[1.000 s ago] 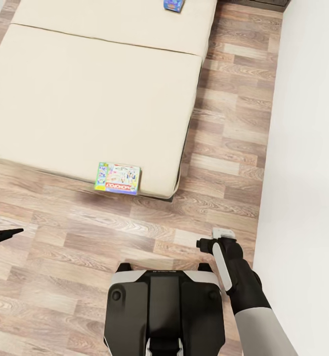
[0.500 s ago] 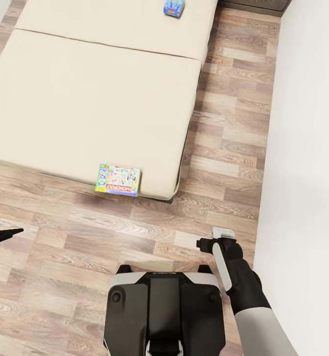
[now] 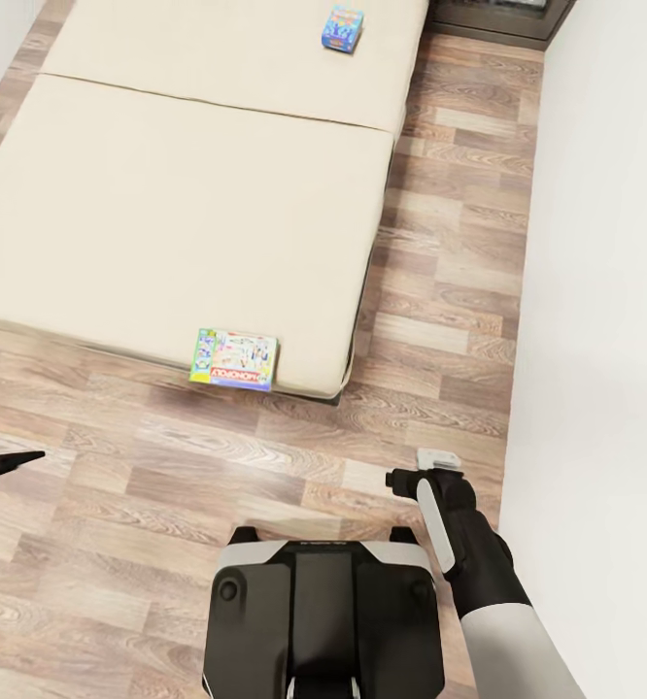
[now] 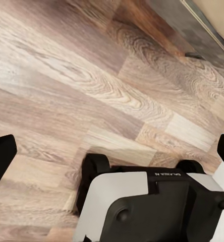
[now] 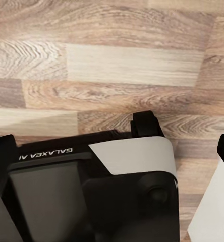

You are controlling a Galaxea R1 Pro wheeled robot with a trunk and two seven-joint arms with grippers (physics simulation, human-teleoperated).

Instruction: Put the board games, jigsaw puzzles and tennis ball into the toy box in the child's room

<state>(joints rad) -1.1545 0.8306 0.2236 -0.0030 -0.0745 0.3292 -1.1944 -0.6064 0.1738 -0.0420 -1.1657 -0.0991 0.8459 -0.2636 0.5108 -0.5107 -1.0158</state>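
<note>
Both pincers [image 4: 112, 151] [image 5: 112, 146] spread, empty (arms low over floor [image 3: 265, 456]).

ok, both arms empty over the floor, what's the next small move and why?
Probably roll the base forward toward the Monopoly box at the near edge of the bed. Bare wood floor separates the robot from it, and both the left pincer and right pincer look open with nothing between their fingers. The blue board game lies much farther up the mattress, so it can wait.
</note>
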